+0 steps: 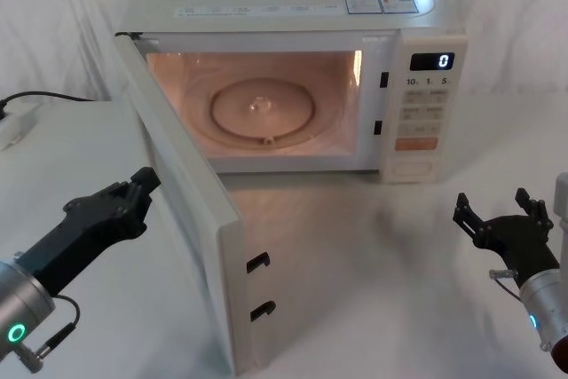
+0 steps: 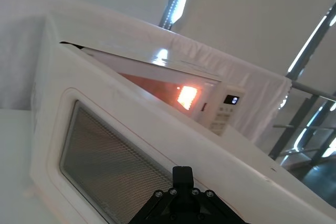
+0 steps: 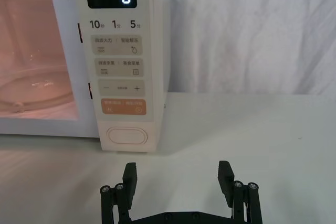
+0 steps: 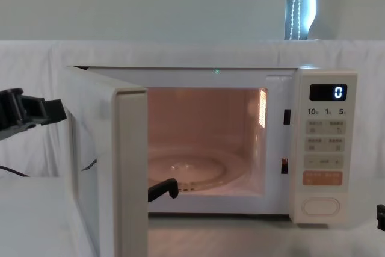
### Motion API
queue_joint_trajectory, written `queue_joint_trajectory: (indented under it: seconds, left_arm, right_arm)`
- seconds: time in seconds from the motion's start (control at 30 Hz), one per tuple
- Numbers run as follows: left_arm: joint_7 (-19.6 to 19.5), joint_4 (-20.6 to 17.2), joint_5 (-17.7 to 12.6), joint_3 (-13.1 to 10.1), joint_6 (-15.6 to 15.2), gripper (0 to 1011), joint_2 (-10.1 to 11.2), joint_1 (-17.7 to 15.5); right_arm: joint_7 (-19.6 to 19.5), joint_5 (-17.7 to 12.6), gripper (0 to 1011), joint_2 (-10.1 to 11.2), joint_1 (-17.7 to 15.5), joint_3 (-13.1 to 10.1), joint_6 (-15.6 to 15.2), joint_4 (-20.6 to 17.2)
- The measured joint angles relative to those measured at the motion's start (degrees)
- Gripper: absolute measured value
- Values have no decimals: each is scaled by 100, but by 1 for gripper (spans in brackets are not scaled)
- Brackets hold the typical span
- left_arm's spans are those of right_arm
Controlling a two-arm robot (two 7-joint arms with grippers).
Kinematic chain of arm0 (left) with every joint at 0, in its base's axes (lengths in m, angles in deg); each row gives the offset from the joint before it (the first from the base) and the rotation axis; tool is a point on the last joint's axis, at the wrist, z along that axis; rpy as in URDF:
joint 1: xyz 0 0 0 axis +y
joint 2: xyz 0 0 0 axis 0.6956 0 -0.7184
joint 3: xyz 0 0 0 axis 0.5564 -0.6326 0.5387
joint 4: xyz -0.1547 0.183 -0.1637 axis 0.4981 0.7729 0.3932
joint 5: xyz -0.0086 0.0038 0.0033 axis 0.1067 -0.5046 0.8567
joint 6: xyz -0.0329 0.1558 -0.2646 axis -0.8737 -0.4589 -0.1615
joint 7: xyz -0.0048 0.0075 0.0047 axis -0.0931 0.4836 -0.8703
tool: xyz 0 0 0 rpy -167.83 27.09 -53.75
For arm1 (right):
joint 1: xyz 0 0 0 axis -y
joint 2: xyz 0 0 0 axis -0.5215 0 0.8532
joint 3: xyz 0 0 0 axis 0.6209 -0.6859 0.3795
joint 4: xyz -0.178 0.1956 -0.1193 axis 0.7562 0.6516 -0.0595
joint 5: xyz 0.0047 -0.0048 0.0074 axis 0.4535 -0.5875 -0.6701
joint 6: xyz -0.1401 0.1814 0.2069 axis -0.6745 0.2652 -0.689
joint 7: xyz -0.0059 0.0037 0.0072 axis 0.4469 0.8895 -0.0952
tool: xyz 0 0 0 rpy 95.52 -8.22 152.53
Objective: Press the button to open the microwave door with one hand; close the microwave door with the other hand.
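The cream microwave point(image 1: 293, 6) stands at the back of the table with its cavity lit. The microwave door point(image 1: 186, 210) is swung wide open toward me on the left, its latch hooks pointing right. My left gripper point(image 1: 146, 182) is shut, with its tip just off the door's outer face point(image 2: 105, 150). It also appears at the left of the chest view point(image 4: 57, 111). The button point(image 3: 127, 136) is the wide oval key at the bottom of the panel point(image 1: 413, 169). My right gripper point(image 3: 178, 177) is open and empty, held back from the button, low on the right point(image 1: 493, 206).
A glass turntable point(image 1: 262, 110) lies inside the cavity. A black cable and a white power strip point(image 1: 18, 122) sit at the table's far left. White cloth hangs behind the oven. Bare white table point(image 1: 355, 290) lies between the door and my right gripper.
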State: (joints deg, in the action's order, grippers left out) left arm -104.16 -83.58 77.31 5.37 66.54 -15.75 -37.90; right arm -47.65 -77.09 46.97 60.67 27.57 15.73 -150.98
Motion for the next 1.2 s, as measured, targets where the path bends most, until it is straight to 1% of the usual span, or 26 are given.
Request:
queue_joint_trajectory:
  seconds: [0.07, 0.17, 0.2, 0.3, 0.4, 0.43, 0.53, 0.6, 0.7, 0.73, 0.77, 0.93, 1.2]
  left_arm:
    - [78, 135, -19, -103, 90, 0, -20, -119]
    - [134, 250, -44, -193, 169, 0, -48, -221]
    - [180, 310, -88, -249, 253, 0, -69, -291]
    - [234, 389, -137, -343, 353, 0, -102, -398]
    - [270, 520, -171, -496, 469, 0, -135, -603]
    - [270, 520, -171, -496, 469, 0, -135, -603]
    - [305, 679, -183, -678, 514, 0, -167, -844]
    - [331, 729, -187, -743, 516, 0, -179, -916]
    - [389, 851, -205, -929, 515, 0, -201, -1129]
    - [389, 851, -205, -929, 515, 0, -201, -1129]
    - [406, 903, -208, -1007, 512, 0, -209, -1218]
    - [469, 1058, -231, -1221, 509, 0, -241, -1454]
    - [652, 1495, -368, -1638, 528, 0, -366, -2013]
  right_arm:
    - [0, 0, 1002, 0, 0, 0, 0, 0]
    - [0, 0, 1002, 0, 0, 0, 0, 0]
    - [0, 0, 1002, 0, 0, 0, 0, 0]
    - [0, 0, 1002, 0, 0, 0, 0, 0]
    - [0, 0, 1002, 0, 0, 0, 0, 0]
    - [0, 0, 1002, 0, 0, 0, 0, 0]
    - [0, 0, 1002, 0, 0, 0, 0, 0]
    - [0, 0, 1002, 0, 0, 0, 0, 0]
    - [0, 0, 1002, 0, 0, 0, 0, 0]
    - [0, 0, 1002, 0, 0, 0, 0, 0]
    - [0, 0, 1002, 0, 0, 0, 0, 0]
    - [0, 0, 1002, 0, 0, 0, 0, 0]
    - [0, 0, 1002, 0, 0, 0, 0, 0]
